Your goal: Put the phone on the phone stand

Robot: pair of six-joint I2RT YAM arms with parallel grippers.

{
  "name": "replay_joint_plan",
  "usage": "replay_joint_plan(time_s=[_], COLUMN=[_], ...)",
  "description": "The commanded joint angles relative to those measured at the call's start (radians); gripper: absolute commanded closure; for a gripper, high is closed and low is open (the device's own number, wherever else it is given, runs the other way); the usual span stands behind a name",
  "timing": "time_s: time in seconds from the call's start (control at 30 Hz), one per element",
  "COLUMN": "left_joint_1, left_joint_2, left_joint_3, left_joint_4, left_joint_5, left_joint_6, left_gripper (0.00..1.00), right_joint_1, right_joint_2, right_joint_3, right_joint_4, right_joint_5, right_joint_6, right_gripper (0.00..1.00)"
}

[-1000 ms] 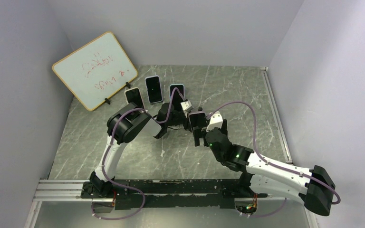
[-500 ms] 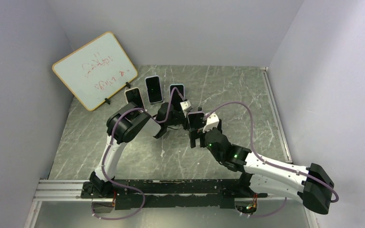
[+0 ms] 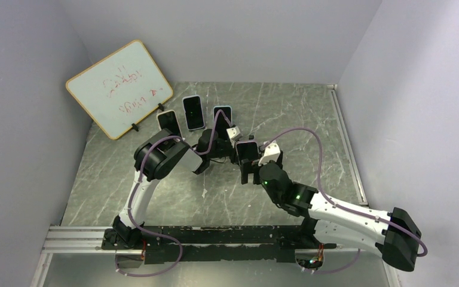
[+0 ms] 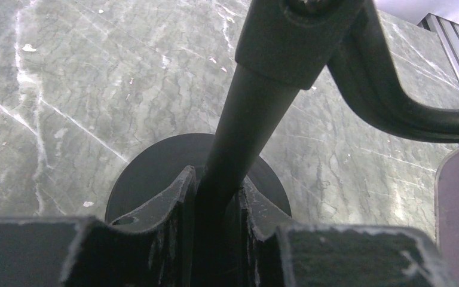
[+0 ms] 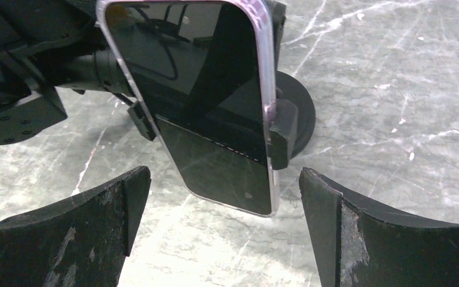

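Right claw (image 3: 250, 174) edged slightly left, closer to phone (image 3: 246, 150).

The phone (image 5: 200, 89) sits on the phone stand (image 4: 149, 173).

You'll find a whiteboard (image 3: 119, 88) with red scribbles propped at the desk's (image 3: 299, 113) back left corner; just right of the whiteboard, three other phones (image 3: 193, 112) stand upright.

Table (image 3: 311, 113): grey-green marble, white veins. Phone (image 5: 215, 107): glossy blk screen, lilac-pink edge. Phone stand (image 4: 239, 131): matte blk thruout, pole & disc base. Whiteboard (image 3: 119, 88): white face, tan frame, red scribble. Walls (image 3: 227, 36): pale lavender-grey. Right arm (image 3: 346, 215): white shells, blk joints, green LED. Cables (image 3: 302, 129): purple. Back phones (image 3: 193, 112): blk screens, one w/ lt-blue rim.
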Motion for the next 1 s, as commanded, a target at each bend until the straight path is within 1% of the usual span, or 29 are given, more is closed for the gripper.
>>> replay_joint_plan(time_s=[0.0,0.1,0.23,0.4,0.57,0.97], left_joint_1=[0.011,0.01,0.011,0.01,0.011,0.011], left_joint_2=[0.022,0.025,0.02,0.014,0.021,0.013], left_joint_3=[-0.019,-0.019,-0.021,-0.023,-0.02,-0.012], left_joint_4=[-0.13,-0.127,-0.134,-0.155,-0.151,-0.186], left_joint_5=[0.018,0.02,0.018,0.017,0.02,0.015], left_joint_6=[-0.058,-0.063,-0.056,-0.042,-0.049,-0.027], left_gripper=[0.95,0.95,0.95,0.95,0.95,0.95], right_joint_1=[-0.002,-0.002,-0.002,-0.002,-0.001,-0.001], right_joint_2=[0.009,0.053,0.092,0.083,0.086,0.186], right_joint_3=[0.017,0.032,0.029,0.006,-0.006,0.01], right_joint_4=[-0.075,-0.09,-0.041,0.035,0.066,0.099], right_joint_5=[0.066,0.064,0.022,-0.022,-0.048,-0.001], right_joint_6=[0.053,0.088,0.084,0.06,0.042,0.068], right_gripper=[0.0,0.0,0.0,0.0,0.0,0.0])
